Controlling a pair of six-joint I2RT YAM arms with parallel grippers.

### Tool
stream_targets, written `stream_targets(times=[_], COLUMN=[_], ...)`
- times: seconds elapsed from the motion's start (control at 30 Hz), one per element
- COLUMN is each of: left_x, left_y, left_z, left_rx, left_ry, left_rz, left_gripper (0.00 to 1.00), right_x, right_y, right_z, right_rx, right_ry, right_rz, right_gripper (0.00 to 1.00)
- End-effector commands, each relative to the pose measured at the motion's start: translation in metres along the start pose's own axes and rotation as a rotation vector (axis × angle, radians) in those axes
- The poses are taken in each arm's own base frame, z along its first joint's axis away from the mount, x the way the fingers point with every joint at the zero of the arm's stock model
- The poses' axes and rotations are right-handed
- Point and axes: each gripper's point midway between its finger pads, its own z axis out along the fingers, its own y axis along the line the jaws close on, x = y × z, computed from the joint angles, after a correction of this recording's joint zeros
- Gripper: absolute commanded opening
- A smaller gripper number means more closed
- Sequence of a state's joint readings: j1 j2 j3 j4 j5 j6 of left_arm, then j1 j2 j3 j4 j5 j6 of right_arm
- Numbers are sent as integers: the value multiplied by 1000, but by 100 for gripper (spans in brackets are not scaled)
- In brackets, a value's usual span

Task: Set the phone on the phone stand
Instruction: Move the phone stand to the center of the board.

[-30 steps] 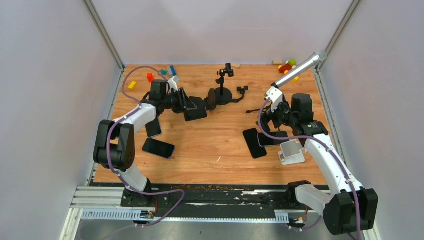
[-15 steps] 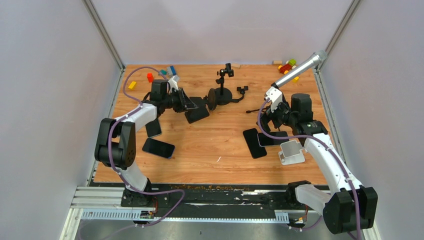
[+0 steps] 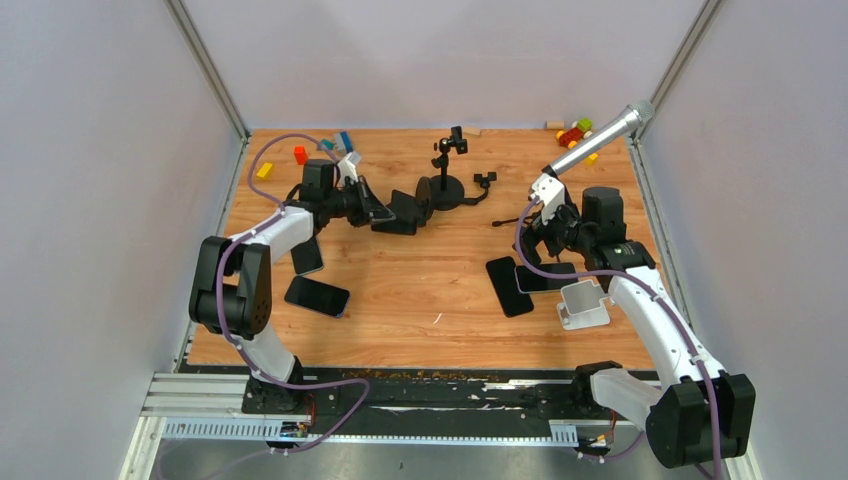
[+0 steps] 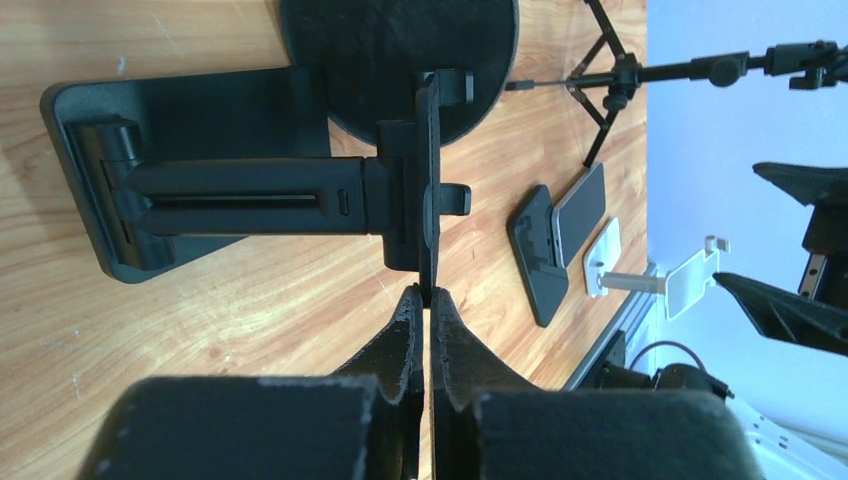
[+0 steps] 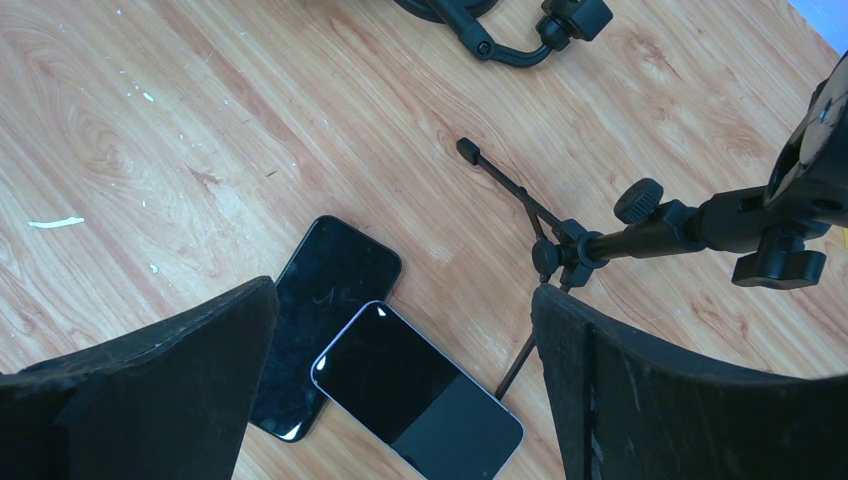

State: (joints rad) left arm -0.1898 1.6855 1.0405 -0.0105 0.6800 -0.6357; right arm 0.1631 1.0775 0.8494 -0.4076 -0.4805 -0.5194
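From above, the left gripper point(image 3: 378, 209) reaches to the far middle of the wooden table point(image 3: 430, 330). There the black phone stand point(image 3: 402, 212) sits just beside a round black base point(image 3: 447, 190). Only the left wrist camera shows the grip up close: the two fingers point(image 4: 400, 330) are pressed together and pinch the thin edge of the stand's plate. The right gripper point(image 5: 402, 290) hangs with its fingers spread wide and holds nothing. Its own camera looks down at a dark phone point(image 5: 325, 300) and a silver-edged phone point(image 5: 415, 390). They lie flat and touching on the right side of the table, with a small tripod point(image 5: 560, 250) near them. Only the top camera shows two more phones point(image 3: 317, 296) near the left arm. It also shows a silver tube point(image 3: 600, 138) and coloured blocks point(image 3: 575, 131) at the far right corner. A white holder point(image 3: 583, 303) sits just right of the right-side phones. Pale walls point(image 3: 100, 200) close in the table on three sides.
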Motion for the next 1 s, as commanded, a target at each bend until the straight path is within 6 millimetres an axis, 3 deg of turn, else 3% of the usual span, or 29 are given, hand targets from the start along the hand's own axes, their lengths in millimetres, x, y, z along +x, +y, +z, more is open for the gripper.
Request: stream_targets(times=[0.0,0.33,0.6,0.73,0.97], left_x=[1,45,113,133,158], left_y=[-25,-36,-40,-44,-70], left_z=[-15,-45,-79,-82,-84], left_rx=[84,133,154,175,269], left_ry=[27,233,547,635,783], left_rz=[84,207,330,386,462], left_gripper=[0,0,0,0,0], right_x=[-6,-6,-9,-13,-17], right_y=[-2,0,7,16,39], right_z=[0,2,4,3,7], right_rx=[0,-9,-33,-72,-175], right_ry=[-16,-16,-23,-42,-62], right_rz=[-28,-23,-33,-37,-50], right_gripper=[100,100,100,100,100])
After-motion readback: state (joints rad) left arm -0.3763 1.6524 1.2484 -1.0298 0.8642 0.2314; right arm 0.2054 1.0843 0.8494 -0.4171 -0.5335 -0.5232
